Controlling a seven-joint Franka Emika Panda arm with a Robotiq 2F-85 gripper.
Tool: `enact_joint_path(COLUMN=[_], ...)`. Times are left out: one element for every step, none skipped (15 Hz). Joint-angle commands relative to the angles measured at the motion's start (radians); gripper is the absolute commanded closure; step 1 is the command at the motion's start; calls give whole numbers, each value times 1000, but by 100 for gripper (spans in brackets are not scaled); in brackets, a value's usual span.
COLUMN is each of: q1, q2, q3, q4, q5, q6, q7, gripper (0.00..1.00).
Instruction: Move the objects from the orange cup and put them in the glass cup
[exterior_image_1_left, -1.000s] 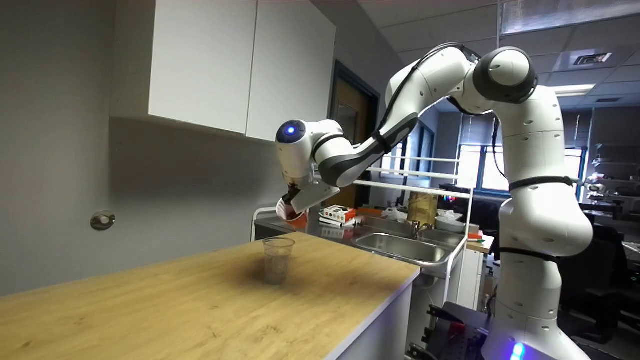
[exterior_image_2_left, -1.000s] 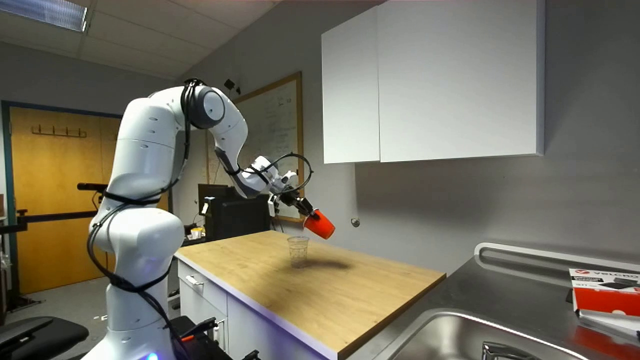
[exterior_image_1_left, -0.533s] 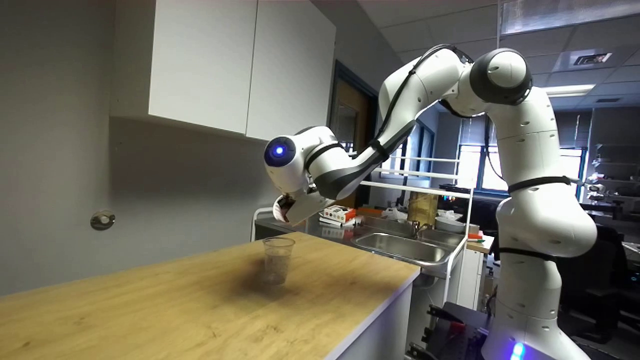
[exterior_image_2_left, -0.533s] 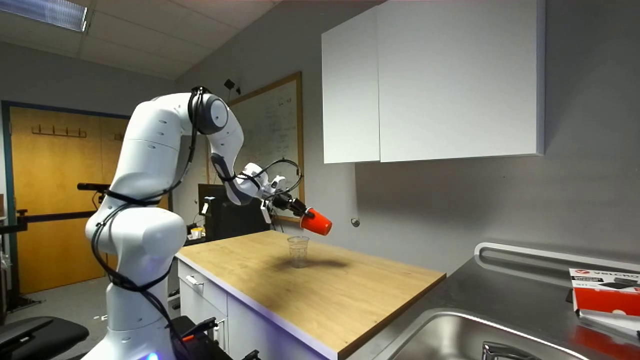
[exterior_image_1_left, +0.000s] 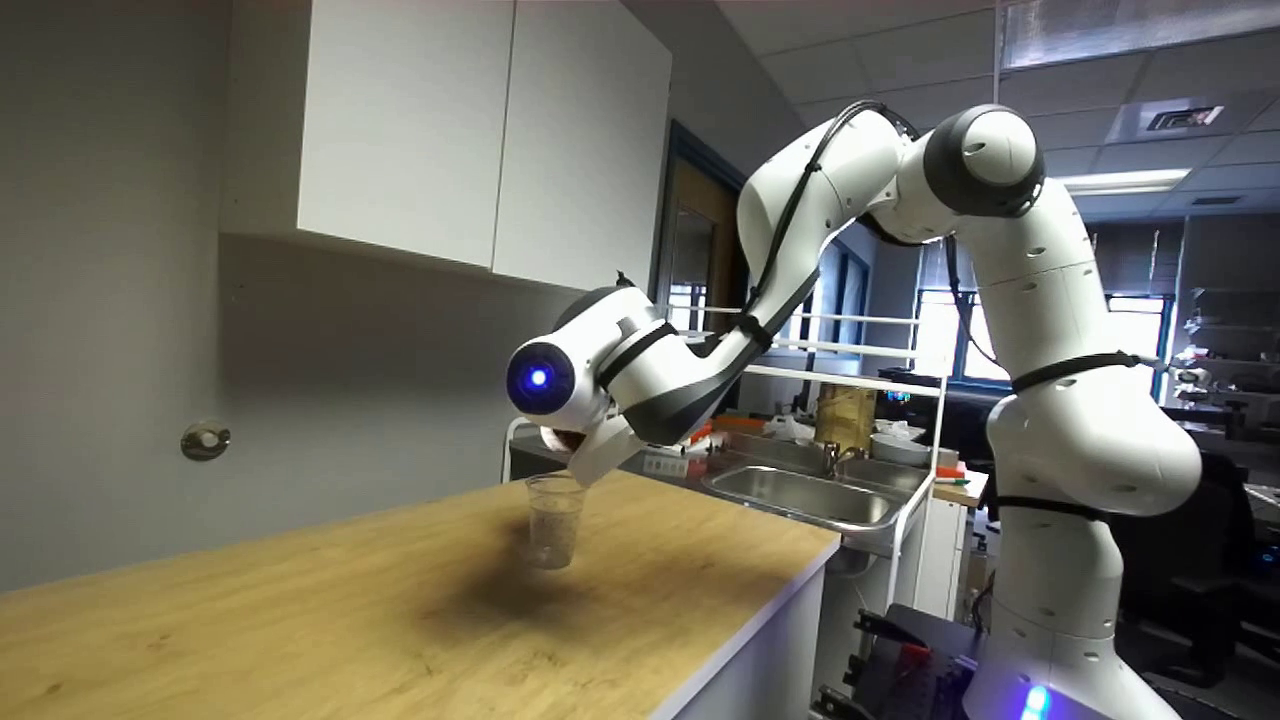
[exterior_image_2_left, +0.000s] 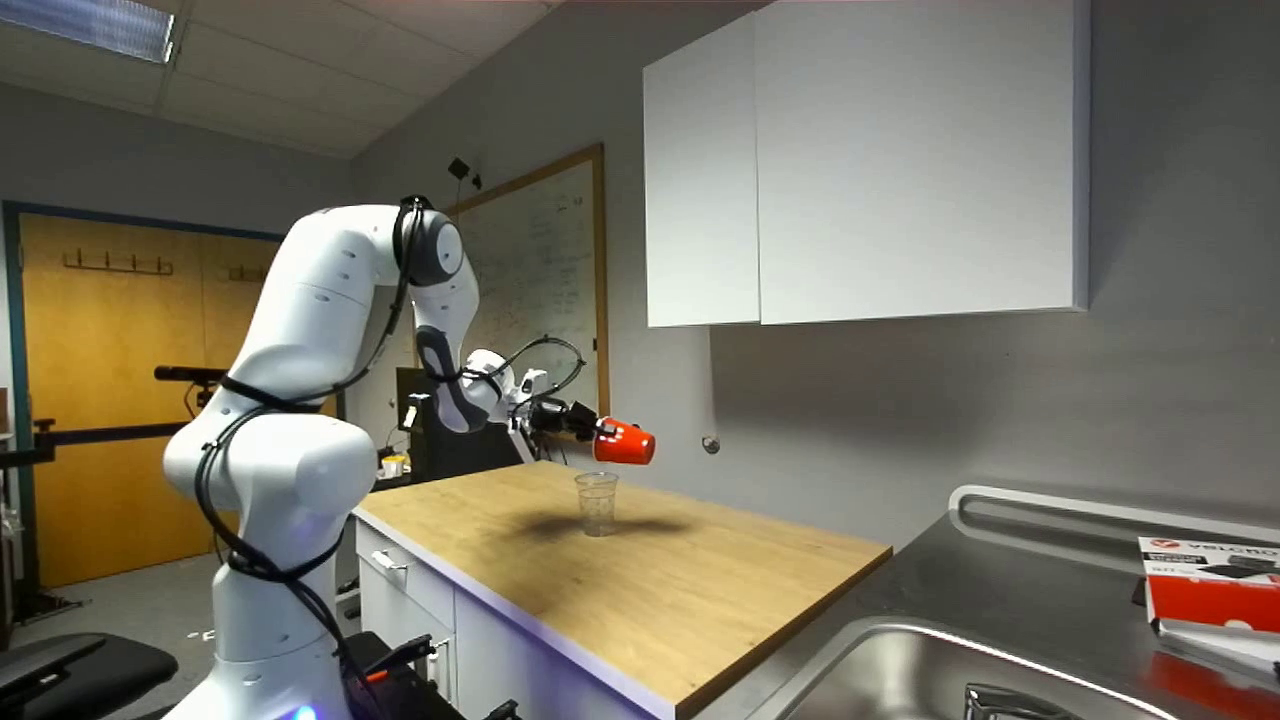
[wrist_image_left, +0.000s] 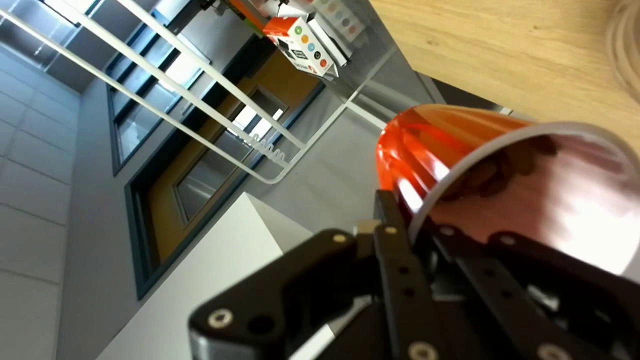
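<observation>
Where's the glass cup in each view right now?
In an exterior view: the glass cup, left of centre, lower half.
In an exterior view: the glass cup, just left of centre, lower than the orange cup.
In the wrist view: probably the glass cup, cut off at upper right, only arcs showing.
Shared landmark: the wooden tabletop, in all three.

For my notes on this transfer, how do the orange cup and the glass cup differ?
The orange cup is opaque red-orange, while the glass cup is clear. The orange cup is tipped nearly sideways; the glass cup stands upright. The claw grips the orange cup above the wooden counter, whereas the glass cup rests on it. Neither has a lid.
</observation>
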Motion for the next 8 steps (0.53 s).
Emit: enact_joint_path(q1=[14, 17, 20, 23, 25, 26, 28, 27], q2=[50, 58, 63, 65, 67, 65, 64, 57], q3=[19, 23, 26, 29, 31, 34, 36, 38], q4=[39, 41, 43, 44, 44, 42, 39, 32], q5=[-50, -58, -66, -74, -82, -89, -98, -99], q6=[-87, -100, -115, -128, -139, -151, -163, -171], q7=[16, 17, 19, 21, 24, 26, 30, 35], gripper=[95, 95, 95, 95, 95, 95, 95, 95])
